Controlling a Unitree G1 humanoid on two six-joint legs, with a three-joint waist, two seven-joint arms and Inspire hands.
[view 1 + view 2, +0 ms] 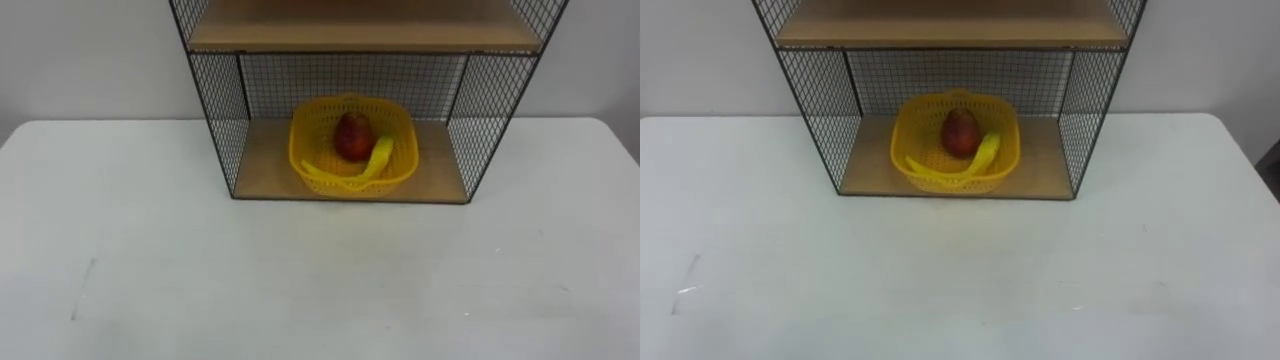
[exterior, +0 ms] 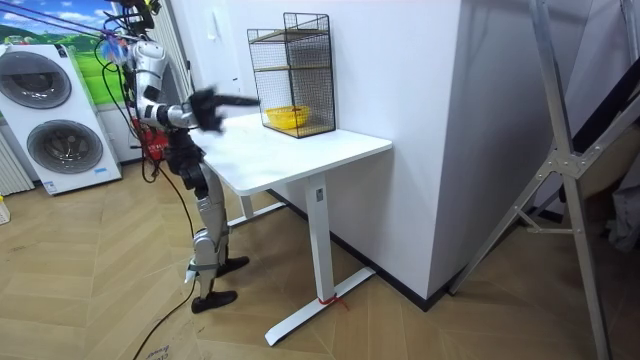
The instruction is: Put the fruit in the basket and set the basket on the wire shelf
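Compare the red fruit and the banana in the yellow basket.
The red fruit is round and deep red; the banana is long, curved and yellow. The red fruit sits towards the back of the yellow basket, near its middle; the banana lies to the right of it, slanting down towards the front rim. Both rest inside the same basket, close together, on the lower board of the wire shelf.

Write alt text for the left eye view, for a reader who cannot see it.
A yellow basket holding a red fruit and a yellow banana sits on the wooden bottom board of a black wire shelf. The shelf stands at the far edge of a white table, against a pale wall.
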